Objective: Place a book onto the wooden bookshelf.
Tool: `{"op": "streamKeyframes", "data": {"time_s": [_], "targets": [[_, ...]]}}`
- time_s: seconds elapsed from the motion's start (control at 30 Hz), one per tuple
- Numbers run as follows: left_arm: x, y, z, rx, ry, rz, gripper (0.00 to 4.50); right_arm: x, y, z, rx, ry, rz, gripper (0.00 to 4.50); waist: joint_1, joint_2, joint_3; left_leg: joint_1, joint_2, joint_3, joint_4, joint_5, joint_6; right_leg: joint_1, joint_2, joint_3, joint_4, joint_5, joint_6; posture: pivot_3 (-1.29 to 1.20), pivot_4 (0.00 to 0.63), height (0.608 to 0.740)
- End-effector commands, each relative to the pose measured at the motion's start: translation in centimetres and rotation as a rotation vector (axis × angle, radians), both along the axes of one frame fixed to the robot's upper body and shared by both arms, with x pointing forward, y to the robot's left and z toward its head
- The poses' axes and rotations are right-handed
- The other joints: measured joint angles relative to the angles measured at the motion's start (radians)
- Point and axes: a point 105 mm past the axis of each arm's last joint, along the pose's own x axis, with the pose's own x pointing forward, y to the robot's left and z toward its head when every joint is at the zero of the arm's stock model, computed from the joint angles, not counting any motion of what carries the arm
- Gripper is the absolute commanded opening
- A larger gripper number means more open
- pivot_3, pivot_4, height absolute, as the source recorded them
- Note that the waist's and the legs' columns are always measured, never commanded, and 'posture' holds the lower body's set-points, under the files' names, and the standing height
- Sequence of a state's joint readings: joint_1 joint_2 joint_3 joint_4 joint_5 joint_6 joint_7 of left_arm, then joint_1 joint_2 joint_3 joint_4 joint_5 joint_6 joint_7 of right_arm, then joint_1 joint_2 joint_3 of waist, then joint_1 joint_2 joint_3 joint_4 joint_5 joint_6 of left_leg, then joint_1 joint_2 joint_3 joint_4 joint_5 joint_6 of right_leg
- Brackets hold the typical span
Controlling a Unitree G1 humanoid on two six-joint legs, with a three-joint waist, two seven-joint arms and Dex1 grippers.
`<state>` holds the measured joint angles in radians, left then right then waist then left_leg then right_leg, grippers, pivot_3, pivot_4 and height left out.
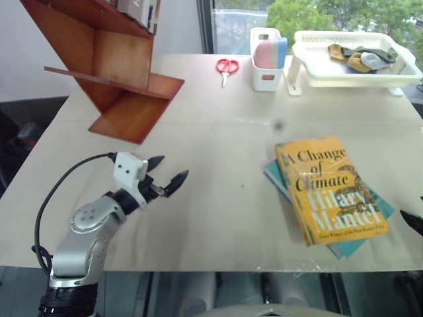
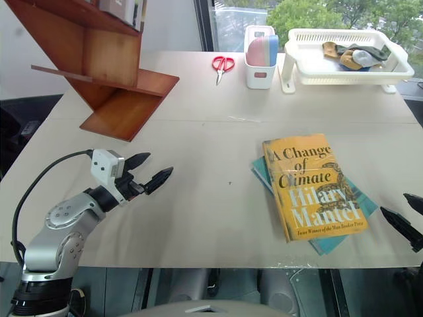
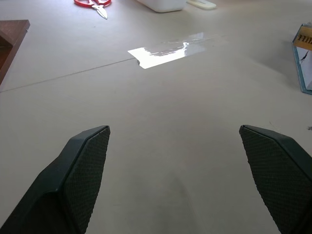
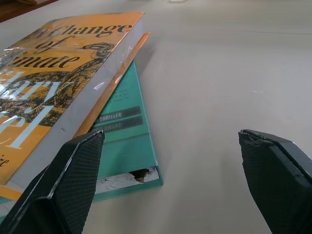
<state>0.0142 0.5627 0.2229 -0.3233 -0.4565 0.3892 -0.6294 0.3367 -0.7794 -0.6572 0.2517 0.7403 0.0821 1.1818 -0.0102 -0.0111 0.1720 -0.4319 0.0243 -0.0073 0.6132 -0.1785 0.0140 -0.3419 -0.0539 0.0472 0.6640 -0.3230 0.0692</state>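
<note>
The book point(image 1: 330, 188), yellow-orange and lettered "A Change of Climate", lies flat on top of a teal book point(image 1: 350, 246) at the table's right front. The wooden bookshelf point(image 1: 112, 72) stands at the back left, its slanted boards reddish-brown. My left gripper point(image 2: 160, 163) hovers open over bare table at the left front, far from the book. My right gripper point(image 2: 394, 203) is open at the right edge, just beside the books' near corner. In the right wrist view the book point(image 4: 53, 63) and the teal one point(image 4: 126, 146) lie close before one finger, with nothing between the jaws.
Red scissors point(image 1: 227, 66), a white holder point(image 1: 266, 63) and a white plastic tray point(image 1: 350, 59) with small items line the table's far side. Some books point(image 1: 142, 10) stand on the shelf's upper board. A glossy strip of tape point(image 3: 165, 51) runs across the tabletop.
</note>
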Motion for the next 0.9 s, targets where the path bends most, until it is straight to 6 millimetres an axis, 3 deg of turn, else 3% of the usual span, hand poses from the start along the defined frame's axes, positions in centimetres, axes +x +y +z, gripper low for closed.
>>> {"op": "streamKeyframes", "data": {"time_s": [0.03,0.53,0.7,0.8,0.9], "targets": [[-0.9,0.1,1.5,0.013,-0.033,-0.022,4.48,0.0,-0.4,1.7,-0.042,-0.034,0.019,4.5,0.0,0.0,0.0,0.0,0.0,0.0,0.0,0.0,0.0,0.0,0.0,0.0,0.0,0.0,0.0,0.0,0.15,0.74],[-1.5,0.8,1.3,0.05,-0.012,-0.018,4.48,0.3,-1.0,1.2,-0.063,-0.016,-0.007,4.5,0.0,0.0,0.0,0.0,0.0,0.001,0.0,-0.001,0.001,0.0,0.0,0.0,0.0,0.0,0.0,0.0,0.15,0.74],[-1.3,0.7,1.8,0.066,-0.03,-0.042,4.48,0.8,-2.6,1.2,-0.074,-0.049,-0.137,4.5,0.0,0.0,0.0,0.0,0.0,0.001,0.0,-0.001,0.001,0.0,0.0,0.001,0.0,0.0,0.0,0.0,0.15,0.74],[-2.2,0.4,2.3,0.073,-0.008,-0.144,4.48,1.0,-4.0,1.3,-0.054,-0.066,-0.234,4.5,-0.001,0.0,0.0,0.0,-0.001,0.002,0.0,-0.001,0.001,0.0,0.001,0.001,0.0,0.0,0.0,0.0,0.15,0.74],[-3.6,0.3,4.2,0.088,-0.02,-0.319,4.48,1.6,-4.9,1.5,-0.038,-0.124,-0.347,4.5,-0.002,0.0,0.0,0.0,0.0,0.002,0.0,-0.001,0.001,0.0,0.001,0.001,0.0,0.0,0.0,0.0,0.15,0.74]]}}
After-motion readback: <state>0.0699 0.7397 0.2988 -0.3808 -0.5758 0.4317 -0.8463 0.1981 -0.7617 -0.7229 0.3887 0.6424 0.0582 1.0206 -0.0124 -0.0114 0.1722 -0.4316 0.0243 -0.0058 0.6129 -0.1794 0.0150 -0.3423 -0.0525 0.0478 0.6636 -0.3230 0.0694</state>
